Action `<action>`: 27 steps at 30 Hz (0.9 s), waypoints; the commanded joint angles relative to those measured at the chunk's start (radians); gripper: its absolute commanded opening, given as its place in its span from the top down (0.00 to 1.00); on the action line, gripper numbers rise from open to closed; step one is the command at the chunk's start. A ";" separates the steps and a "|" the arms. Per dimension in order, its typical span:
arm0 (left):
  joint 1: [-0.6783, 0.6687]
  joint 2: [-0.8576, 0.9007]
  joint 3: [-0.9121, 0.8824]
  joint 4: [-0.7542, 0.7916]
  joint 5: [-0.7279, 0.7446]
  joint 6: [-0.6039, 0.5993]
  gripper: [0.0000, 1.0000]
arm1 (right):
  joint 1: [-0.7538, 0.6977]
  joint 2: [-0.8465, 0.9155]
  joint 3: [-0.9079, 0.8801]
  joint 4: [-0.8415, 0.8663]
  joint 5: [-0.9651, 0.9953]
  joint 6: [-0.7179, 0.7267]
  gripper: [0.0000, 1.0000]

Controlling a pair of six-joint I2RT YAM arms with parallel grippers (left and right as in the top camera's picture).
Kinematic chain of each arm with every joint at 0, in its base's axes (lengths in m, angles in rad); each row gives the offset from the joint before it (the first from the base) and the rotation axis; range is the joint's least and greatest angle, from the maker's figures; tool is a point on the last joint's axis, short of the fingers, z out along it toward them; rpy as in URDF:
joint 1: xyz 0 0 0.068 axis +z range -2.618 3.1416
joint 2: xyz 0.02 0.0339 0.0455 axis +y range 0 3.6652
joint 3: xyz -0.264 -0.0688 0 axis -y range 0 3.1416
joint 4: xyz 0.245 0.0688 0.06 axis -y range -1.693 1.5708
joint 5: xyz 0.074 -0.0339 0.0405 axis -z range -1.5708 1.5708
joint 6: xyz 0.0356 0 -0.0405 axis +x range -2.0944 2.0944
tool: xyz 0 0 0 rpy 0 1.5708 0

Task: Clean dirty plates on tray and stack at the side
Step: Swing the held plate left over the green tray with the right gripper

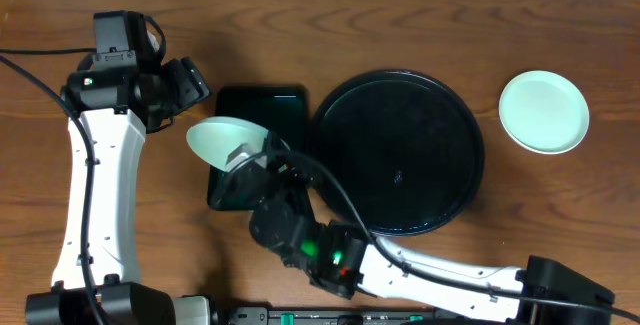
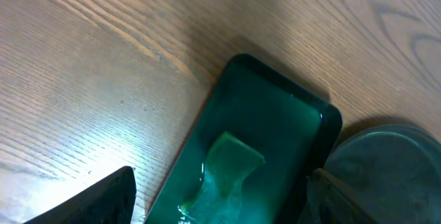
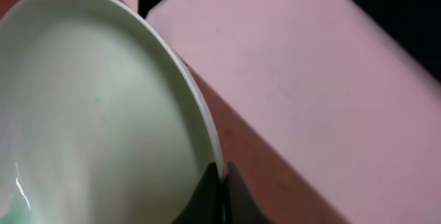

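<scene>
The right jaws are clamped on the rim of a tilted plate [image 1: 222,139] above the left edge of the green tray [image 1: 262,105], left of the black tray [image 1: 420,125]. A second plate [image 1: 543,112] lies on the table [image 1: 400,25], far right. The left jaws gape empty, far left.

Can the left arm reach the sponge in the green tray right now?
Probably, but it's tight. The left end effector is open beside the green tray, sponge in view. The plate pinched by the right end effector hangs over the tray's left edge.
</scene>
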 commanded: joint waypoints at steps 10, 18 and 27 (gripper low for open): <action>0.005 0.002 0.006 -0.005 -0.006 -0.002 0.20 | 0.053 -0.014 0.015 0.138 0.114 -0.303 0.99; 0.005 0.002 0.006 -0.005 -0.006 -0.002 0.20 | 0.052 -0.014 0.015 0.138 0.114 -0.341 0.99; 0.005 0.002 0.006 -0.005 -0.006 -0.002 0.20 | 0.052 -0.014 0.015 0.226 0.114 -0.449 0.99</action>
